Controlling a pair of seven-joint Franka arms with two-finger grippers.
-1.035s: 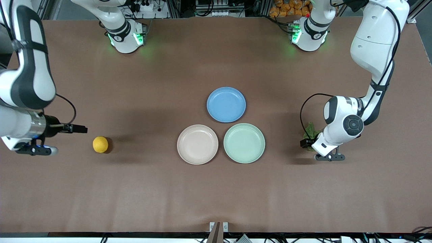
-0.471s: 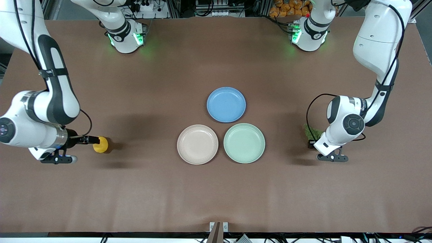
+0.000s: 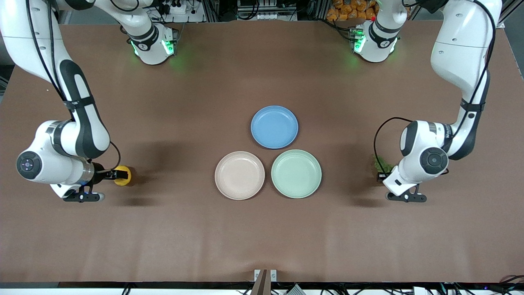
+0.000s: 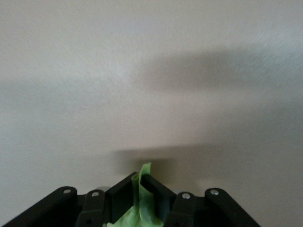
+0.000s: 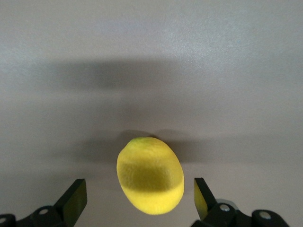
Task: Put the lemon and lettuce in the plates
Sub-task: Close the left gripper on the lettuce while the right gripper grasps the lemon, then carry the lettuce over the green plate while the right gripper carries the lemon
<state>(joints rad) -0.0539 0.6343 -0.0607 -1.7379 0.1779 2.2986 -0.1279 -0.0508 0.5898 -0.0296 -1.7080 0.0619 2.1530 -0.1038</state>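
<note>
A: Right gripper?
B: Sitting low at the right arm's end of the table, fingers spread wide, lemon lying between them, not touching either.
A: Left gripper?
B: Pinching the lettuce near the left arm's end. Beige plate and mint plate sitting mid-table, well apart from both.

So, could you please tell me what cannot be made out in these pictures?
- Crinkled dark green lettuce leaf: front view, mostly hidden by the left arm; left wrist view, cut off by the picture's edge.
- Small bright yellow lemon: front view, the right gripper partly covers it.
</note>
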